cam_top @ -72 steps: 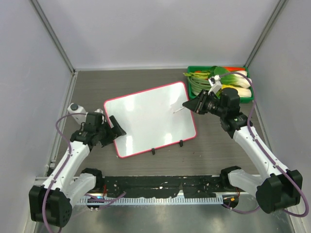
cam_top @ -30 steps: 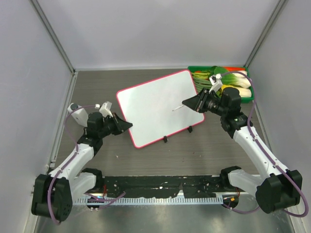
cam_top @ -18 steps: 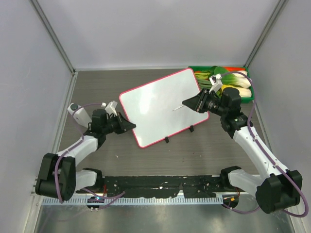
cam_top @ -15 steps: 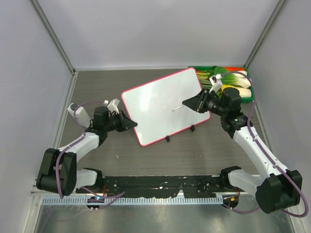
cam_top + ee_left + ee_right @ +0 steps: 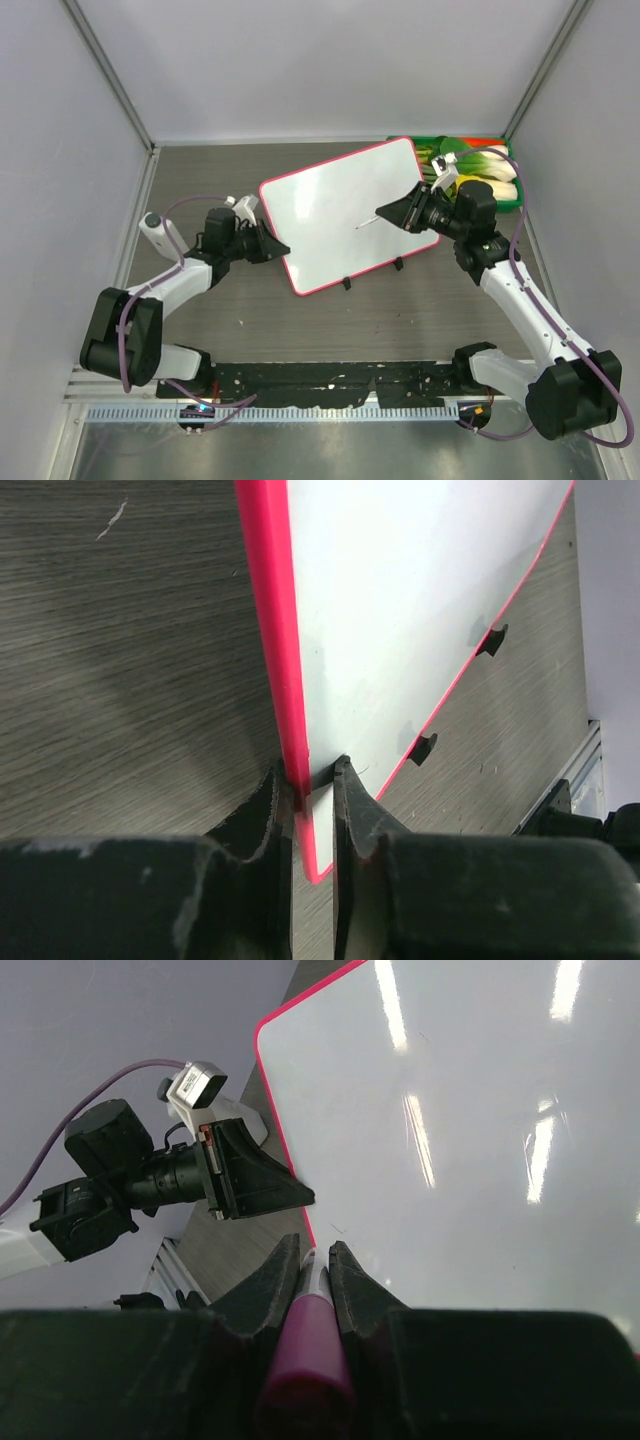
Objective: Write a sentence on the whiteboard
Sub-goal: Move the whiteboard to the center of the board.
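Observation:
The whiteboard (image 5: 345, 210), white with a pink frame and two black clips (image 5: 347, 284) on its near edge, lies slanted on the table. My left gripper (image 5: 279, 248) is shut on its left edge; in the left wrist view the jaws (image 5: 312, 776) pinch the pink frame of the whiteboard (image 5: 400, 600). My right gripper (image 5: 384, 214) is shut on a pink marker (image 5: 368, 223) whose tip points at the board's right half. The right wrist view has the marker (image 5: 305, 1360) between the fingers over the glossy whiteboard (image 5: 480, 1130). No sentence is in view on it.
A green tray (image 5: 505, 146) of vegetables stands at the back right, and the board's far corner reaches its edge. Grey walls close in the table on the left, the back and the right. The arm bases sit on a black rail (image 5: 330, 380) at the near edge.
My left gripper has pulled the whiteboard to the right and turned it, so its far corner now reaches the green tray. The right gripper and the marker have stayed in place.

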